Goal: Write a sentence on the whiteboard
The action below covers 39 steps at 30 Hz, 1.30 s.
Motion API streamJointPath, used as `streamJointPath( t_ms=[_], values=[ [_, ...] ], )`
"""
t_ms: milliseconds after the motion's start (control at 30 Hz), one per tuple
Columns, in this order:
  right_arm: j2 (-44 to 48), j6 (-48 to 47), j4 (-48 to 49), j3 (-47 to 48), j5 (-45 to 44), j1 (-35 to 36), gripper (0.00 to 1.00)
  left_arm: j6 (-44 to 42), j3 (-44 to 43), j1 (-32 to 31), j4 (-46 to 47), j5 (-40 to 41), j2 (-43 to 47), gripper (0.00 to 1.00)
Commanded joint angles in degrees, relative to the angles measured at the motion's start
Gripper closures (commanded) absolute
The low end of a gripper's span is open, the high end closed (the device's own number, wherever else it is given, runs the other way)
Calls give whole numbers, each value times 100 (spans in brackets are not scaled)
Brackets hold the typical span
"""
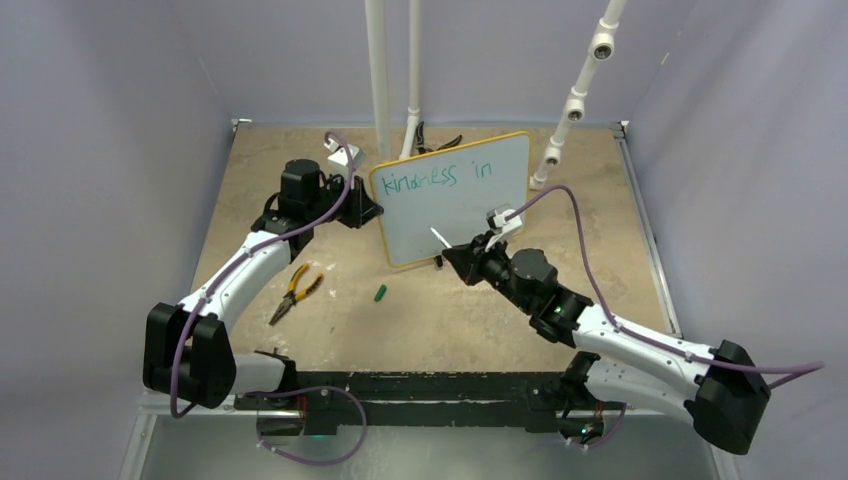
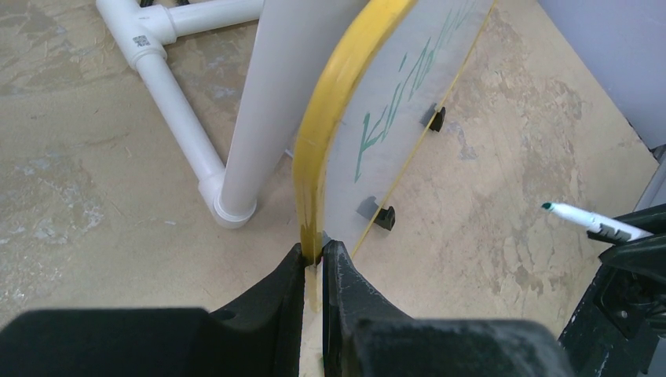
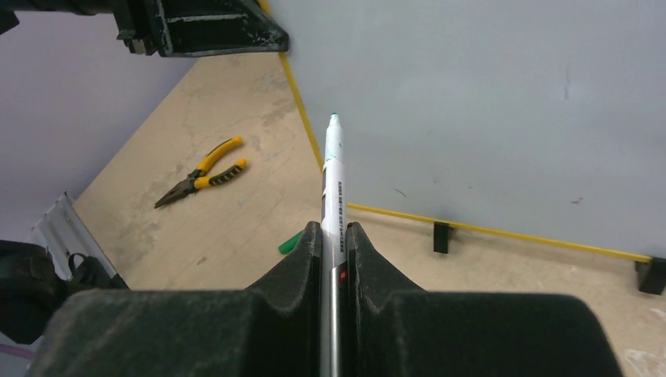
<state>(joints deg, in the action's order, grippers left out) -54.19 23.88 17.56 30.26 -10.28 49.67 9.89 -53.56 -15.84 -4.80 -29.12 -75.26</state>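
The yellow-framed white whiteboard [image 1: 470, 215] stands at the tabletop's [image 1: 300, 180] 12 o'clock, its edge clamped in the left arm's jaws. The right arm's jaws clamp a teal-tipped white marker pen [image 3: 334, 173] aimed at 11 o'clock, its tip just short of the blank board below the teal handwritten sentence [image 1: 440, 178].

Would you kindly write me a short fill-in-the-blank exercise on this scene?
The left tool is shut on the whiteboard's ____ frame.
The right tool holds the marker; a loose cap on the table is ____.
The sentence reads "kindness ____".
Missing: yellow, green, in.
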Motion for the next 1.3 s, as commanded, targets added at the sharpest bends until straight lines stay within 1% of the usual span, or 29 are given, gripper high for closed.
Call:
streamJointPath(
  t_ms=[0, 167, 467, 800, 1100, 1267],
  values=[
    [-345, 28, 1392, -109, 328, 72, 100, 88, -15, 19, 172, 359, 108, 100],
    [-1031, -249, 1452, 269, 333, 210, 100, 105, -14, 19, 175, 366, 83, 100],
    [-1893, -530, 1841, 727, 172, 323, 100, 102, -41, 19, 155, 384, 47, 100],
    [-2815, -691, 1660, 1432, -293, 375, 100, 140, -66, 19, 155, 346, 38, 100],
    [-3141, -590, 1359, 1680, -779, 377, 100, 146, -72, 19, 155, 320, 47, 100],
    [-3210, -679, 1381, 1742, -812, 379, 100, 157, -68, 19, 155, 302, 47, 100]
  ],
)
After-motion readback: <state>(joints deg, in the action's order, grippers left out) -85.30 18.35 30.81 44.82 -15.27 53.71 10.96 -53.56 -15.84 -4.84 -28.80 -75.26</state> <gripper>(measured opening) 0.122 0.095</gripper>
